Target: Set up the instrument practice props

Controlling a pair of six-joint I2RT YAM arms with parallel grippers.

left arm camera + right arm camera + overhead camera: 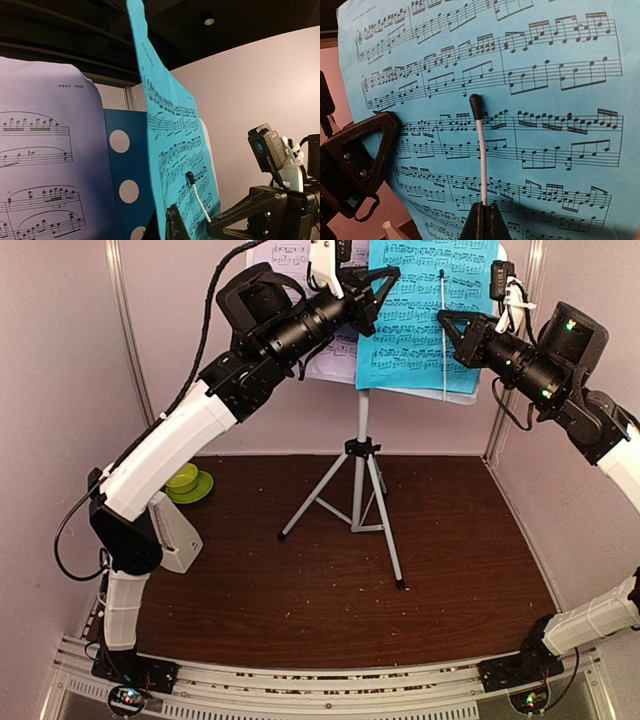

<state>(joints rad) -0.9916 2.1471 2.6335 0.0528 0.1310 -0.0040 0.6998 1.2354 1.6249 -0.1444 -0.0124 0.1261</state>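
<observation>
Found the left pincer (168, 226) clenched on the edge of the cyan page (172, 130), jaws pressed together and the sheet rising straight up from between them. Saw that page almost edge-on from this pincer, slightly bowed, its printed staves turned toward the right pincer (485, 220). Noted the lilac page (40, 170) on the other side of the left pincer, lying against the music stand (125, 165), with 3 round holes of the stand's desk showing between the 2 pages.

Found the right pincer clamped on a thin white baton (481, 150), the shaft standing up out of the closed fingertips to a black tip above them. In the top view, saw more white shaft running on below this pincer. Placed the cyan page directly beyond the baton, filling the view ahead of the right pincer. Could not tell whether baton and page touched. Saw 1 triangular finger of the left pincer at the page's edge, well apart from the right pincer and level with the baton's tip.

Far below both pincers, saw the stand's silver tripod planted on the brown table (450, 570). Well below the left pincer, noted the white metronome (180, 538), partly hidden behind that arm, and near it a lime-green bowl (183, 477) on its saucer (203, 490).
</observation>
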